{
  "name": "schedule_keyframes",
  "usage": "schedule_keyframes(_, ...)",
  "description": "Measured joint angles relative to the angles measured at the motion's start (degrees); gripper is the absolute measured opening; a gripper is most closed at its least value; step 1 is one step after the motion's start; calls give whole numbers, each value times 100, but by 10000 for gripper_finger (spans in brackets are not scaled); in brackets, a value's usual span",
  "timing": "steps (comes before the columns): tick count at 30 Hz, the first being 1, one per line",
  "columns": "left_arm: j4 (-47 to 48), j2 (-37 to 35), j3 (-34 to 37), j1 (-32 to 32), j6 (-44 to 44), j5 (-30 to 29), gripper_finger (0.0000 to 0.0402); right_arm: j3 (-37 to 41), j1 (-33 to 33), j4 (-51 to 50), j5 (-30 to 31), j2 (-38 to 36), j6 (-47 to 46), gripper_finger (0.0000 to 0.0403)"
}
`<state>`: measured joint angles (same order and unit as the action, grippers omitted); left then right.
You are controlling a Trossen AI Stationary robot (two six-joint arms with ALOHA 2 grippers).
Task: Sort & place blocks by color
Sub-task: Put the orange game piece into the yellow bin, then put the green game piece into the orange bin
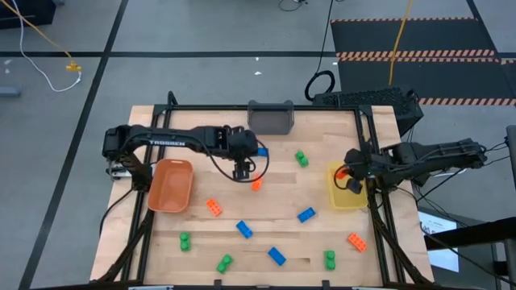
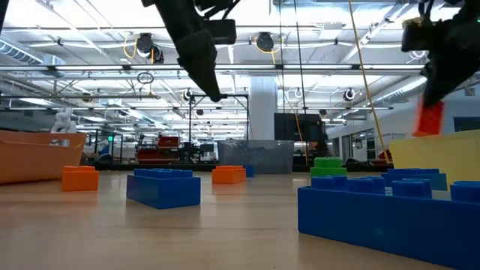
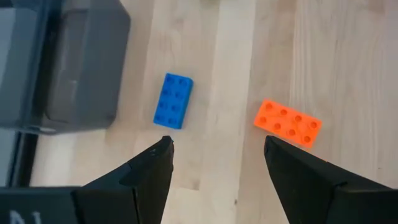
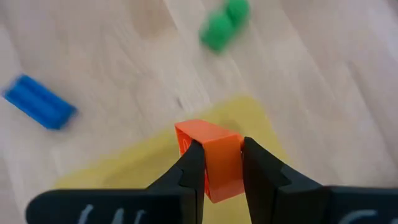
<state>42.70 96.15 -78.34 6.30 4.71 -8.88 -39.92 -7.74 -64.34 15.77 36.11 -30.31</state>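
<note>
We see an orange block [image 4: 210, 160] pinched between the closed fingers of the right gripper [image 4: 217, 163], held above the yellow bin [image 1: 345, 196] at the table's right side. Our left gripper [image 3: 216, 163] hangs with its fingers wide apart and empty over the table's middle, another orange block [image 3: 288, 122] and a blue block [image 3: 173, 100] lying just ahead of it, near the grey bin [image 1: 271, 118]. To take the orange one cleanly, we judge we should centre the fingers across its short sides, turn to square with it, then descend. The remaining blocks lie scattered over the table [image 1: 318, 177]; the orange bin [image 1: 170, 184] sits at the left.
</note>
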Motion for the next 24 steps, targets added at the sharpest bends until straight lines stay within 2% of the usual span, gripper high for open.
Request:
schedule_keyframes(8, -347, -2, 150, -86, -187, 11, 248, -120, 2, -237, -838, -25, -496, 56)
schedule_keyframes(11, -612, -2, 269, -82, -240, 206, 248, -120, 2, -278, -852, -6, -507, 62)
schedule_keyframes(19, -630, -2, 331, -288, -328, 287, 248, -116, 2, -420, -880, -21, -629, 219)
schedule_keyframes(24, -680, 79, 331, -535, -280, 286, 248, -116, 2, -373, -992, -21, -609, 264)
